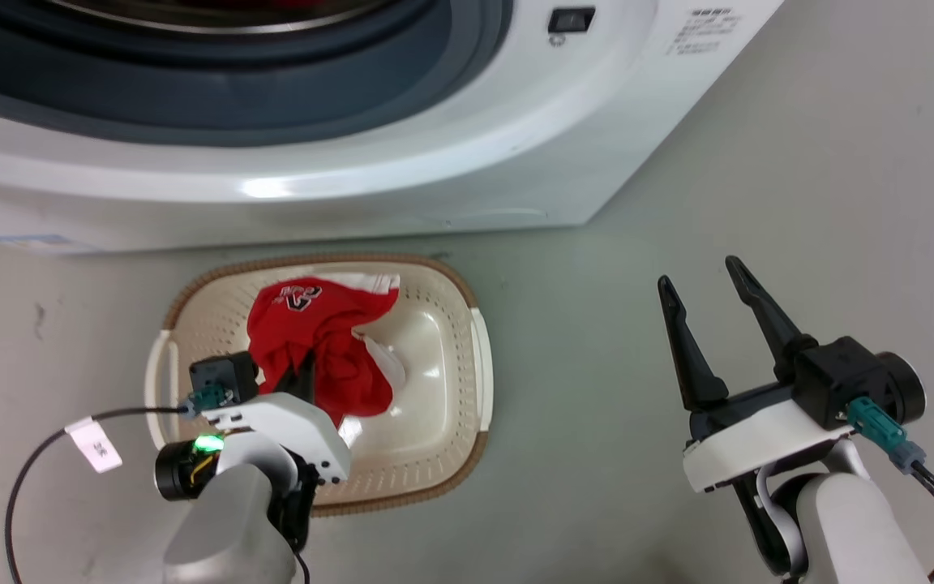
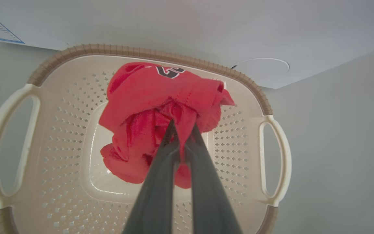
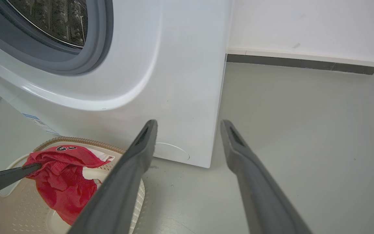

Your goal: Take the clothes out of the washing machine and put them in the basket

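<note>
Both forearms (image 1: 224,527) are smooth pale grey tubes capped by white wrist shells (image 1: 759,442). The right gripper (image 1: 700,274) has two long, black, tapering fingers (image 1: 690,357) and a black boxy camera housing (image 1: 840,377). A teal connector (image 1: 872,422) plugs into each housing. The left one's black cable (image 1: 29,478) carries a white tag (image 1: 94,444). A green light (image 1: 207,444) glows on the left wrist.

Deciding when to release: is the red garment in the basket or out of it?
In. The red garment hangs inside the basket, lower folds below its rim, pinched by the left gripper.
</note>
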Controlling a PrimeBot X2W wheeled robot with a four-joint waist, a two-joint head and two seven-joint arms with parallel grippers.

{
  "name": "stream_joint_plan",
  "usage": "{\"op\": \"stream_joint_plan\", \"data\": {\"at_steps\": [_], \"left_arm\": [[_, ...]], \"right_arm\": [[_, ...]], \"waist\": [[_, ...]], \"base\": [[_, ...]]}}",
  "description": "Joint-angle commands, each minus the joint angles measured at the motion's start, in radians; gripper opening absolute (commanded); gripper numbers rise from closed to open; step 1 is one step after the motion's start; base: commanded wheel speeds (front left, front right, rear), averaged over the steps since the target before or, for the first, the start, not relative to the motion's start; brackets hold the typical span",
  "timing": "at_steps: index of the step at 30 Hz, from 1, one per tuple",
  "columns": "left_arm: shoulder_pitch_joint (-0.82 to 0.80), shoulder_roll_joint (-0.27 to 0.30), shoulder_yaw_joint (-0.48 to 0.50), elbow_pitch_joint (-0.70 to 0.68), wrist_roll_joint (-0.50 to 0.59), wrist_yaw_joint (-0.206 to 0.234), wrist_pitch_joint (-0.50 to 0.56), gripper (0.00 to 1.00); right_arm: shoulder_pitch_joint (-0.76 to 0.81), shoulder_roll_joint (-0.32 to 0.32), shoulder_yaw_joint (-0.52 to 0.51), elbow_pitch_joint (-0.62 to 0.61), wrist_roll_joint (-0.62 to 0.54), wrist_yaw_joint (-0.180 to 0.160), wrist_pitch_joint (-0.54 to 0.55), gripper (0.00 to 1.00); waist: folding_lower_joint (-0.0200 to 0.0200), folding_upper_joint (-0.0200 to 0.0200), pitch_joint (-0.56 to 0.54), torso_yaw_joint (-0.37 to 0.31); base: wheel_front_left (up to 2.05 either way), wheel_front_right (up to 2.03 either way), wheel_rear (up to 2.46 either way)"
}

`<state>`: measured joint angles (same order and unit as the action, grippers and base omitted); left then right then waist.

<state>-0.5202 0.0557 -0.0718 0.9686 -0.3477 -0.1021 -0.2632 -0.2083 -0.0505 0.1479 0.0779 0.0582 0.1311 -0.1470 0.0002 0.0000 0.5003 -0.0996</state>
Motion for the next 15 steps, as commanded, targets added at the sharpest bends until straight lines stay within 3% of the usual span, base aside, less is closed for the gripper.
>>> {"op": "stream_joint_plan", "data": {"at_steps": [1,12,13,15], "left_arm": [[-0.041,0.012,0.006,0.044,0.002,0.003,-0.002,0.00],[-0.170,0.058,0.010,0.281,-0.006,0.012,0.011,0.00],[-0.173,0.060,0.007,0.288,-0.006,0.010,0.015,0.07],[-0.177,0.065,-0.003,0.296,0.000,0.007,0.020,0.49]], "right_arm": [[-0.025,0.001,0.001,-0.002,-0.008,-0.001,-0.007,1.00],[-0.071,0.000,0.025,0.005,0.012,-0.001,-0.036,1.00],[-0.074,0.000,0.025,0.007,0.014,-0.001,-0.038,1.00],[-0.079,0.000,0.026,0.014,0.019,-0.001,-0.042,1.00]], "waist": [[-0.0002,0.0000,0.090,-0.027],[-0.0002,0.0000,0.192,-0.080],[-0.0002,0.0000,0.194,-0.082],[-0.0002,0.0000,0.191,-0.086]], "base": [[0.00,0.00,0.00],[0.00,0.00,0.00],[0.00,0.00,0.00],[0.00,0.00,0.00]]}}
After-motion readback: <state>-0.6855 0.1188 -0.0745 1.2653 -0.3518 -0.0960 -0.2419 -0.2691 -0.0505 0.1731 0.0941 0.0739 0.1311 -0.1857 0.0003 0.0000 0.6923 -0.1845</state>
